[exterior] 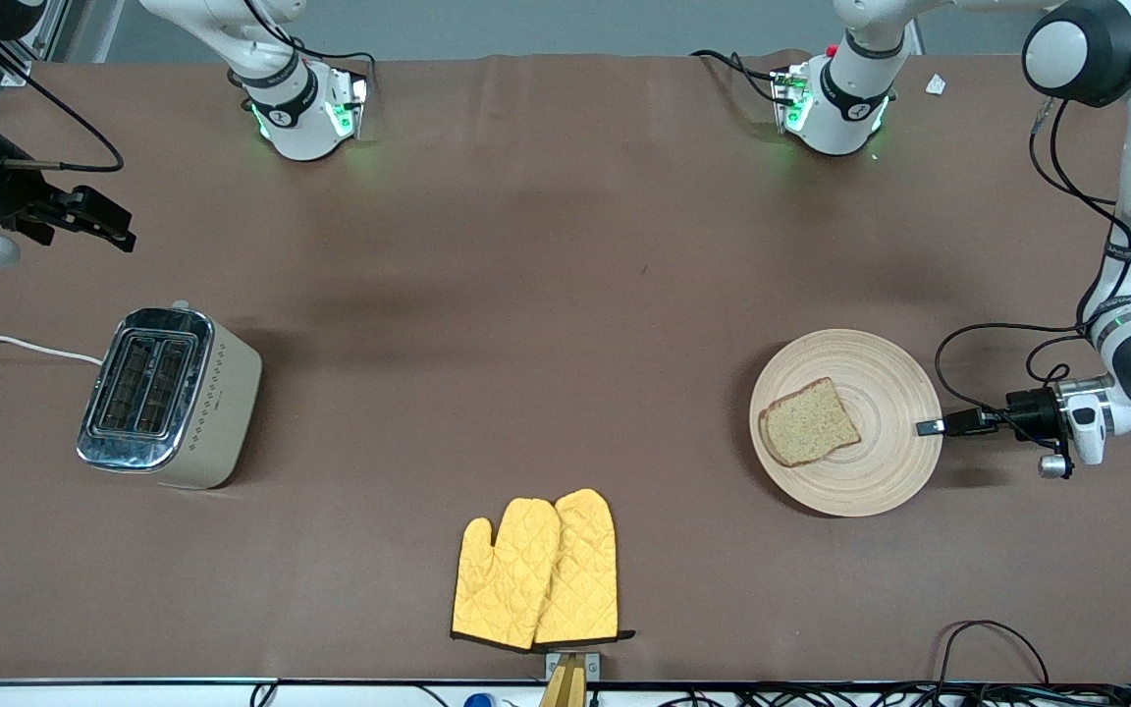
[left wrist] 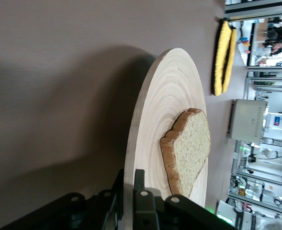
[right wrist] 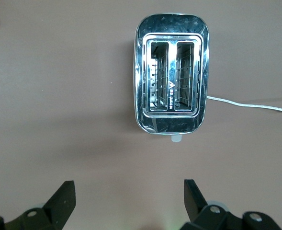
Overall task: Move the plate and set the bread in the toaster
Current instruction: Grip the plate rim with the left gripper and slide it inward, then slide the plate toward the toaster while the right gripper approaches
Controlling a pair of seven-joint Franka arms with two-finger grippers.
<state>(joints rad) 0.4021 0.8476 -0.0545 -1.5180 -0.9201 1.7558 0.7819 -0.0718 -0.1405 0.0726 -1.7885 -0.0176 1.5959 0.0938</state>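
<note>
Front view: left hand (exterior: 929,427) clamps plate (exterior: 880,491) rim; right hand (exterior: 99,221) spread; bread (exterior: 809,422) flat.

Bread (exterior: 809,422) on plate (exterior: 880,471) toward left arm's end of table (exterior: 565,295), toaster (exterior: 171,398) toward right arm's end, oven mitts (exterior: 536,570) between, nearest front camera

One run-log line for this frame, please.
left gripper: shut on round pale wooden plate rim | brown seeded bread: on plate | right gripper: open, waiting above cream toaster
</note>
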